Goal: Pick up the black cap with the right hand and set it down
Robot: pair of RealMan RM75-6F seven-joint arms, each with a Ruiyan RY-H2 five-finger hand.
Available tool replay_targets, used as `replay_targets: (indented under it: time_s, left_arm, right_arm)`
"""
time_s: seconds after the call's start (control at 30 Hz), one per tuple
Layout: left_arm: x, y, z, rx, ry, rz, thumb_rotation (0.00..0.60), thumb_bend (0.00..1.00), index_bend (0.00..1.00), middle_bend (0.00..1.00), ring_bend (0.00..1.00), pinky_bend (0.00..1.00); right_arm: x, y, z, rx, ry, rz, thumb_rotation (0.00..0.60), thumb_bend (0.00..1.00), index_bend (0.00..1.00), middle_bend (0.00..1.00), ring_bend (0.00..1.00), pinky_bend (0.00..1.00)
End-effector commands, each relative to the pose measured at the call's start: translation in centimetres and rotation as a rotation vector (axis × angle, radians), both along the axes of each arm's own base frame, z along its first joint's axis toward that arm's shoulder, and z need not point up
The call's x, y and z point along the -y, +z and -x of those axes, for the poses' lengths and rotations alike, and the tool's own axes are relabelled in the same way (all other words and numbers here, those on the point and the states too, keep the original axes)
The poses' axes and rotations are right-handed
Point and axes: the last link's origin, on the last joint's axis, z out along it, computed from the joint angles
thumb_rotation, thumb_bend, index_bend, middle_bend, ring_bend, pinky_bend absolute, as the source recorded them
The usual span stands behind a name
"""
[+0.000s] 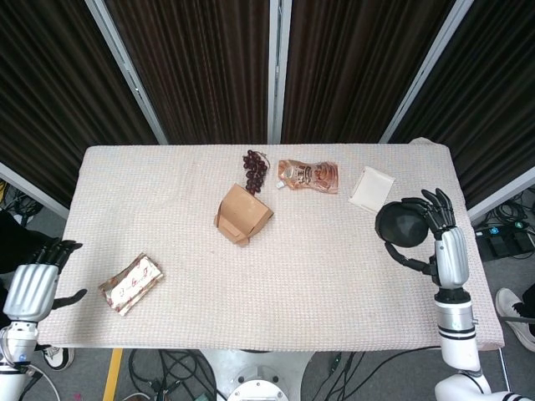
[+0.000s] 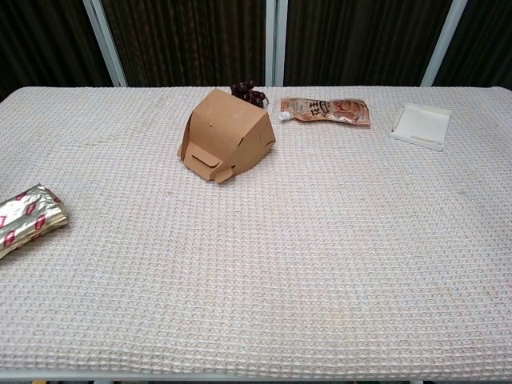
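Observation:
In the head view the black cap [image 1: 402, 225] is a round dark shape over the right end of the table [image 1: 334, 267]. My right hand [image 1: 440, 236] grips it from the right, with fingers [image 1: 429, 203] curled over its far rim and the thumb under its near rim. The chest view shows neither the cap nor this hand, so the cap seems to be held above the cloth. My left hand [image 1: 33, 284] hangs off the table's left edge, empty, its fingers apart.
A brown cardboard box [image 1: 243, 214] [image 2: 226, 134] stands mid-table, with dark grapes [image 1: 255, 170] and an orange sauce pouch [image 1: 309, 175] behind it. A white tray [image 1: 372, 188] [image 2: 420, 124] lies just beyond the cap. A foil snack packet [image 1: 130, 282] [image 2: 28, 214] lies near the left front.

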Motion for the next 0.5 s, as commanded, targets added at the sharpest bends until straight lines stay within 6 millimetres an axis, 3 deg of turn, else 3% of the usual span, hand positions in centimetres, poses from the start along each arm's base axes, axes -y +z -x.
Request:
replay_targets:
  time_s: [0.03,0.1,0.2,0.33,0.4,0.5]
  left_arm:
    - [0.0,0.0,0.0,-0.002,0.004,0.005,0.6,0.04,0.21,0.19,0.12,0.28]
    - [0.0,-0.1,0.0,-0.004,0.008,0.007,0.6,0.04,0.21,0.19,0.12,0.28]
    - [0.0,-0.1,0.0,-0.005,0.013,0.012,0.6,0.04,0.21,0.19,0.12,0.28]
    - [-0.1,-0.3,-0.2,-0.003,0.005,0.014,0.6,0.04,0.22,0.19,0.12,0.28]
    - [0.0,-0.4,-0.2,0.0,0.003,0.012,0.6,0.04,0.22,0.19,0.12,0.28]
    - [0.0,-0.4,-0.2,-0.001,0.002,0.014,0.6,0.04,0.21,0.19,0.12,0.28]
  right_arm:
    - [2.3,-8.1,8.0,-0.288,-0.323,-0.431,0.6,0.15,0.41,0.47,0.12,0.0]
    - [2.9,-9.0,8.2,-0.345,-0.324,-0.471,0.6,0.15,0.41,0.47,0.12,0.0]
    - [3.7,-7.5,6.0,-0.328,-0.252,-0.395,0.6,0.15,0.42,0.47,0.12,0.0]
    - [3.3,-2.9,1.1,-0.2,-0.1,-0.256,0.6,0.15,0.42,0.47,0.12,0.0]
    - [2.0,0.0,-1.4,-0.108,0.006,-0.147,0.6,0.15,0.42,0.48,0.12,0.0]
    - [-0.2,2.8,-3.3,-0.014,0.124,-0.015,0.6,0.14,0.42,0.48,0.12,0.0]
